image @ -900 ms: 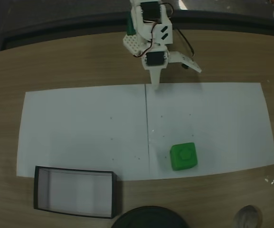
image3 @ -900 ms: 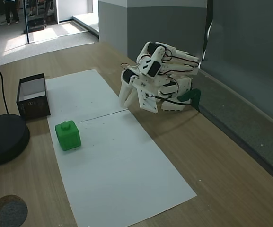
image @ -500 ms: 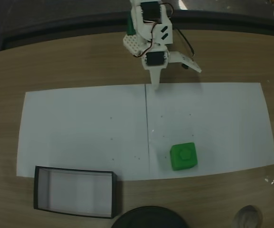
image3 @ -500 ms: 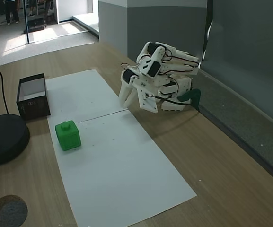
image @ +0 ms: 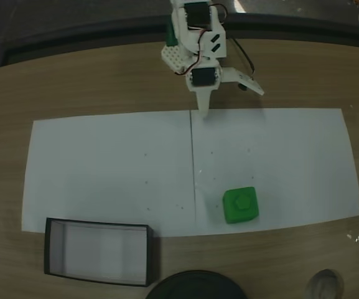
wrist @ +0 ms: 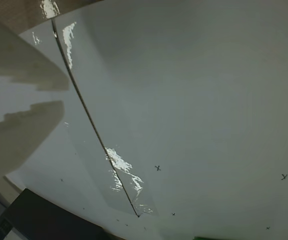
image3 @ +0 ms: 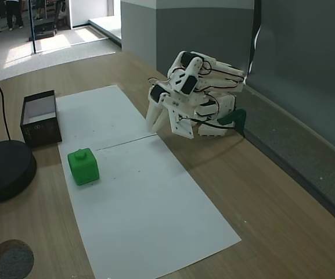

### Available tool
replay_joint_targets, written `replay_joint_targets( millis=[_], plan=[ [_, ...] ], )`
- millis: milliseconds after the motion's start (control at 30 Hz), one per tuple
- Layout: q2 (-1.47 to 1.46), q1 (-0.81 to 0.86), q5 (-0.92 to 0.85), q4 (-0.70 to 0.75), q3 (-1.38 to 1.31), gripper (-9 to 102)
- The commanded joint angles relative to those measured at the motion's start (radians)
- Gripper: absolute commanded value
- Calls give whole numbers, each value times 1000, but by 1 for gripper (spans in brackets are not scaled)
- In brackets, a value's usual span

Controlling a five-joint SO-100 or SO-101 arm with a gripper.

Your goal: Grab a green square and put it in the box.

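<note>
The green square, a glossy rounded cube with a raised hexagonal emblem on top, sits on smooth white paper near the paper's front edge in a fixed view. The box, thin black walls and pale floor, lies on the wood-grain tabletop beyond the paper's front corner. The white plastic claw rests folded at the paper's far edge, empty, its fingers nearly together.

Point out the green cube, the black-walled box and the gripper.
green square (image: 240,205): a fixed view, on its top face.
box (image: 98,276): a fixed view, on its near black wall.
gripper (image3: 154,120): a fixed view, midway between the white fingertips.
</note>
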Motion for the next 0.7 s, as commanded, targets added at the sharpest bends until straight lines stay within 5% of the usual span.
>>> replay_joint_targets(
  millis=[0, 167, 433, 667],
  plan=[
    [23, 2, -2, 15, -58, 0],
    [25, 0, 2, 11, -58, 0],
    [25, 12, -17, -304, 23, 1],
    [20, -32, -164, -357, -60, 23]
  ],
)
